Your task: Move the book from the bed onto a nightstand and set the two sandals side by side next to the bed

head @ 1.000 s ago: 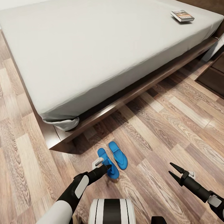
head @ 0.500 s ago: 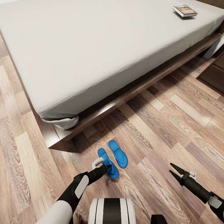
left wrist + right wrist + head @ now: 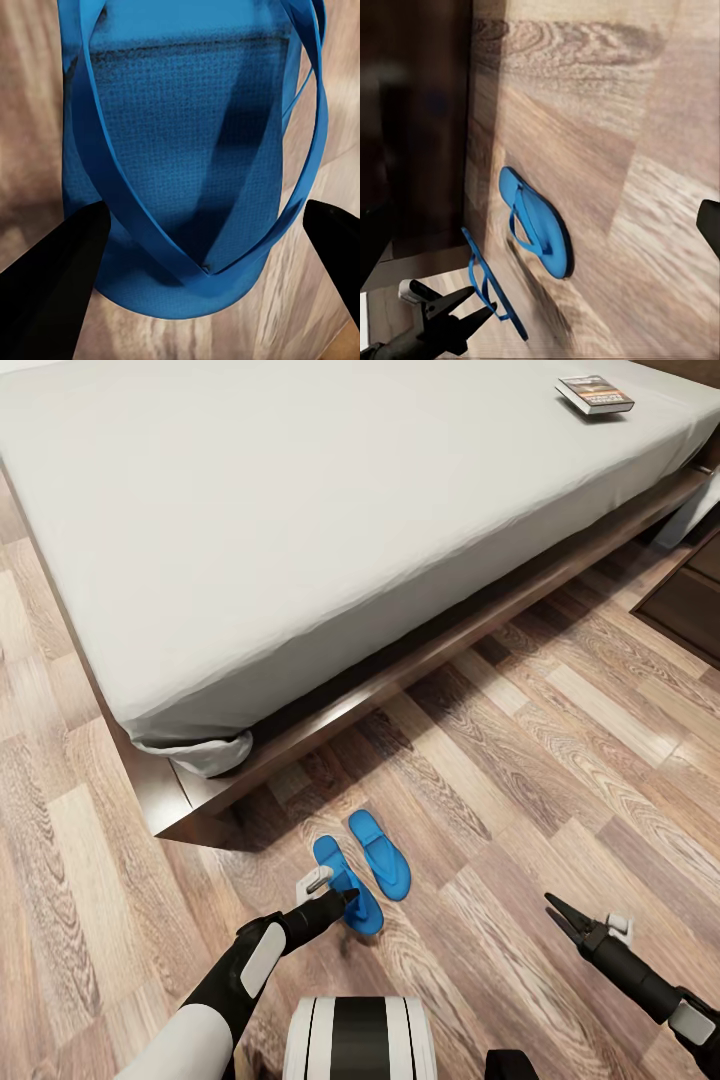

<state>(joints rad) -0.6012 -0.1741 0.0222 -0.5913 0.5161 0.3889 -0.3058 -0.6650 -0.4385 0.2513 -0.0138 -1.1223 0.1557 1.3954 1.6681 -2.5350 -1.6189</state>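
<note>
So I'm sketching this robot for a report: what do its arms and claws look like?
Both arms are mostly black, each with a white panel set into the forearm; the left arm turns white nearer the shoulder. A small pale grey block sits by each wrist. The left claw and right claw are matte black with two thin, pointed fingers. No cables or lettering show.

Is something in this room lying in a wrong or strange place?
Mostly tidy. The left claw holds one sandal; the other lies flat on the floor near the bed corner. The book lies on the mattress, not a nightstand. Nothing looks spilled or damaged.
</note>
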